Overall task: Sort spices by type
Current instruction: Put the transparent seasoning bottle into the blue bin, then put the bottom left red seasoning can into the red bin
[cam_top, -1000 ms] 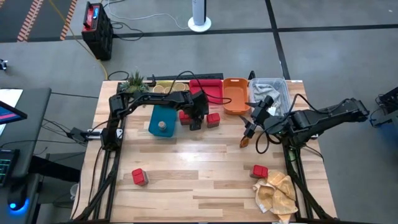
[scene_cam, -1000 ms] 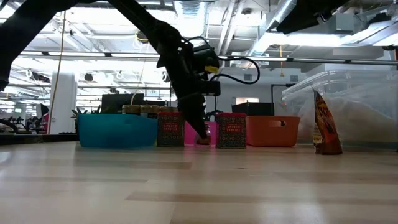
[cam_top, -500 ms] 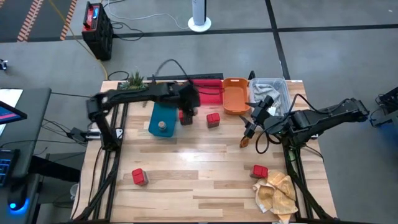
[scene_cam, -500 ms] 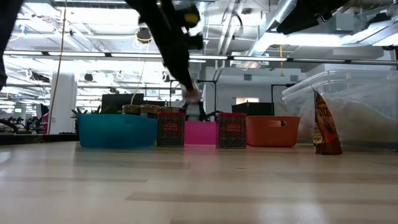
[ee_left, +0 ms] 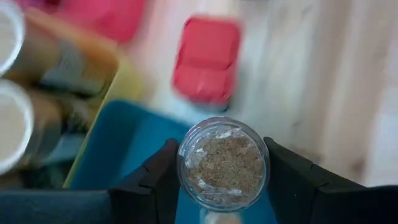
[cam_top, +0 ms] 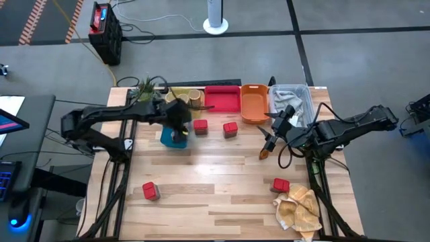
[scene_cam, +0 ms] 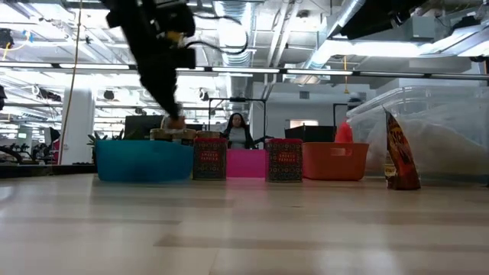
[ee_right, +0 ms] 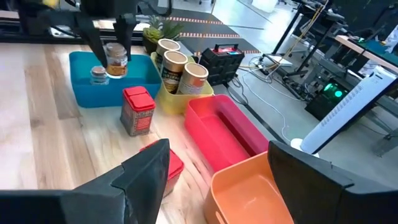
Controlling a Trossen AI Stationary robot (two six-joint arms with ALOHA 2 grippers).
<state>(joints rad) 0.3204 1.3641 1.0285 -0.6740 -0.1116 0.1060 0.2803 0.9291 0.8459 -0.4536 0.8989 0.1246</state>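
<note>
Left wrist view shows the left end effector pinching a small round jar by its sides; light, rigid, probably slippery, directly above the teal tray.

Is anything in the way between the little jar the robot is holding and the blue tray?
Nothing visible is. The left gripper holds the small round jar right above the teal tray. Another small jar sits inside, to one side, with bare floor beside it.

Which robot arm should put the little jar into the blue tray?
The left. Its tool already holds the small jar right above the teal tray, where another small jar sits. The right tool waits far off, open, near the brown packet.
</note>
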